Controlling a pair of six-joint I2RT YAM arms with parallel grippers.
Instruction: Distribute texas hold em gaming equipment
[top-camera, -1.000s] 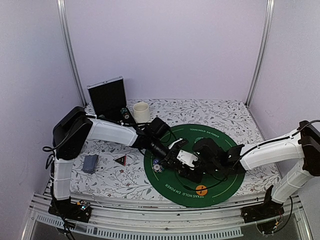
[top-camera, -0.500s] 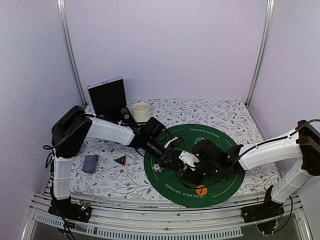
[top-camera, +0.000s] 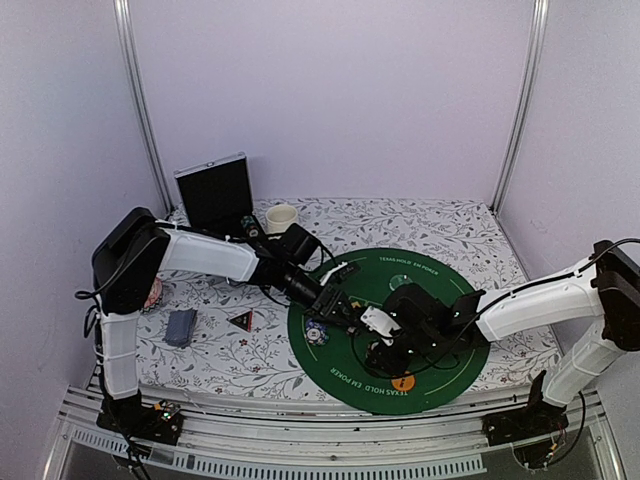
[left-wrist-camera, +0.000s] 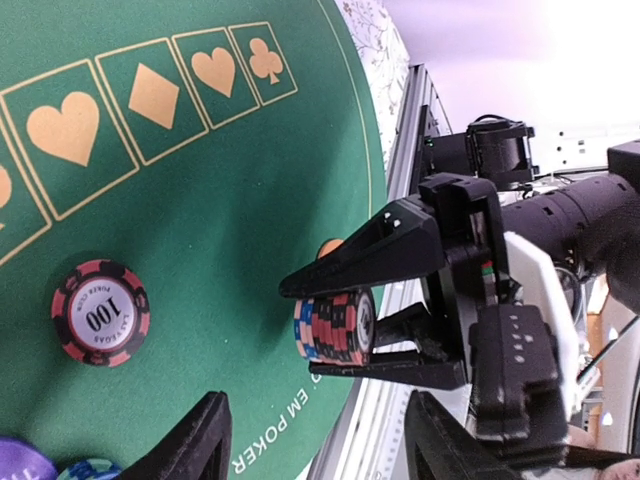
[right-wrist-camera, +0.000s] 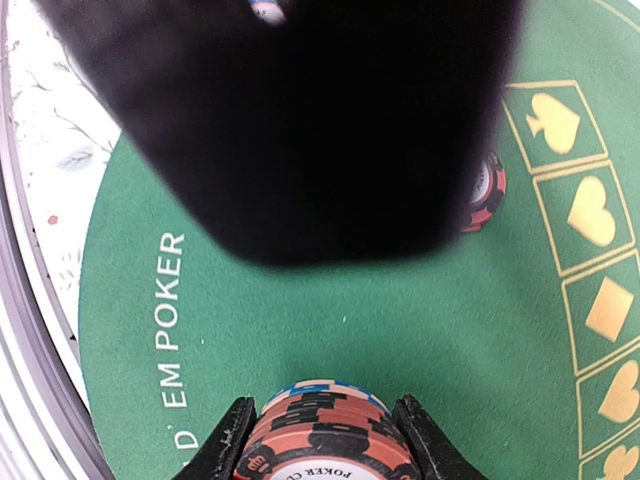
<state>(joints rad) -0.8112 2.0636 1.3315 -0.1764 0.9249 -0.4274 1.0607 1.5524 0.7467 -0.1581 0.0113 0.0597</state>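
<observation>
Enclosed by pale lilac walls (top-camera: 330, 90) and metal uprights (top-camera: 135, 110). Beneath, a desk (top-camera: 450, 225) under a floral cloth, with a round green poker mat (top-camera: 440, 290) right of centre, printed with card suits and lettering. Reaching onto the mat from either side, left arm (top-camera: 210, 258) and right arm (top-camera: 540, 300). Against a second ago: left arm drawn back toward the far left, right arm swung nearer, toward the mat's near rim. At the far left, a black case (top-camera: 215, 195) standing upright, a cream mug (top-camera: 282, 222) just right of it. Left of the mat, on the cloth, grey-blue cards (top-camera: 181, 326) and a triangular token (top-camera: 240, 320). Left tool (left-wrist-camera: 320, 400) spread wide with nothing between the jaws, apart from its partner. Right tool (right-wrist-camera: 326, 445) clamped on a red-and-blue chip stack (left-wrist-camera: 335, 328), low over the mat near the orange disc (top-camera: 402, 381); touching the felt or not, impossible to tell. Probable meaning: stack now in the right side's charge, bound for a near seat, with further pieces yet to distribute. Smallest: blue-white chips (top-camera: 316, 333) at the mat's left edge and one dark red chip (left-wrist-camera: 100, 322) marked 100, flat on the felt.
</observation>
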